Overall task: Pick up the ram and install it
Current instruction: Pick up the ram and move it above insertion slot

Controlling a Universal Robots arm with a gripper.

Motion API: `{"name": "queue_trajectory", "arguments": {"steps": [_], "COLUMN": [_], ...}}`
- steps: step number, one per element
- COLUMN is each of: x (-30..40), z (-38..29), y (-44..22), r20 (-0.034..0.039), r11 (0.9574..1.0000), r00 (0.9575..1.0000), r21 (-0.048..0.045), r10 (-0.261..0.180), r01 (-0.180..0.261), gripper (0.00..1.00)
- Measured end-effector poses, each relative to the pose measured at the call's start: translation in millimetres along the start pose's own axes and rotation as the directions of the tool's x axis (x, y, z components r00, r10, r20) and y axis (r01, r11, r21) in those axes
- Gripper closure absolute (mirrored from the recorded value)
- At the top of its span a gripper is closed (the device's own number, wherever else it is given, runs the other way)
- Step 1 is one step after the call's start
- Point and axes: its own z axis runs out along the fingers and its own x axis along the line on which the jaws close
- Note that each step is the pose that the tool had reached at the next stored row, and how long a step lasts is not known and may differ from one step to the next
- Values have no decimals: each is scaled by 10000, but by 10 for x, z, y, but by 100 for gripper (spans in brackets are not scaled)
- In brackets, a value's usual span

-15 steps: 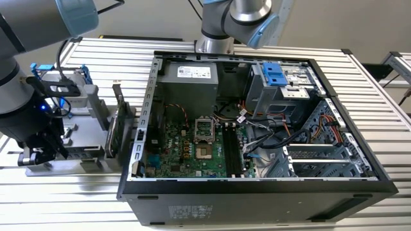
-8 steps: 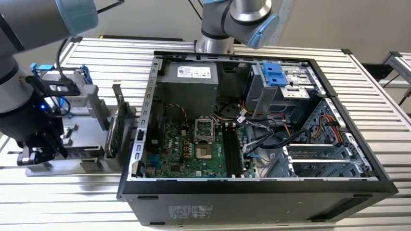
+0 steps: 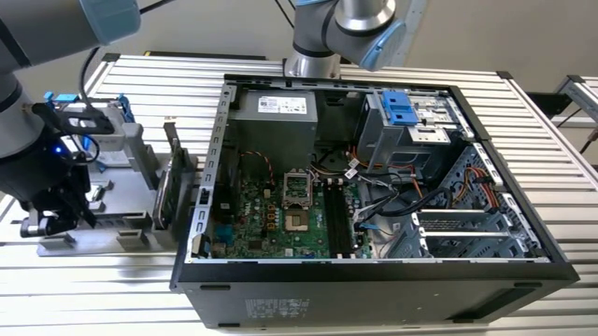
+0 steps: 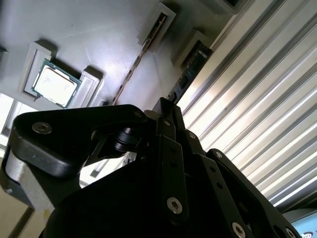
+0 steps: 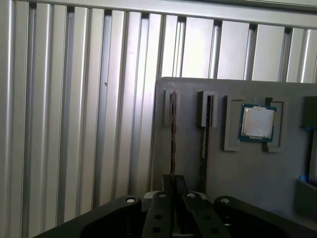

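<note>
In the first wrist view the black gripper (image 5: 173,181), closed on a thin ram stick, faces the dark green-blue ram stick (image 5: 204,134), standing lengthwise ahead and slightly aside, second slot from the grey tray (image 5: 247,181)'s edge.

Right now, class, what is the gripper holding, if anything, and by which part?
The gripper is closed on one end of a thin stick standing in the gray tray.

exterior view: high, angled down, mid-range, over the open computer case (image 3: 374,175) and slatted table (image 3: 561,161), with the parts tray (image 3: 126,222) at the exterior view's left. both wrist views: close, looking past the gripper (image 5: 173,182) onto that tray. shared: processor (image 5: 257,122) (image 4: 55,83), table slats.
</note>
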Motion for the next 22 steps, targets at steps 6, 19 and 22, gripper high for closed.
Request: {"name": "queue_trajectory", "arguments": {"steps": [6,19,22], "x": [-1,-4,-4], "z": [-77,-236,-271], "y": [-1,-2,-3], "r20": [0,0,0], "r11": [10000,10000,10000], "r00": [10000,10000,10000], "r21": [0,0,1], "r10": [0,0,0], "r01": [0,0,0], "gripper": [100,100,100]}}
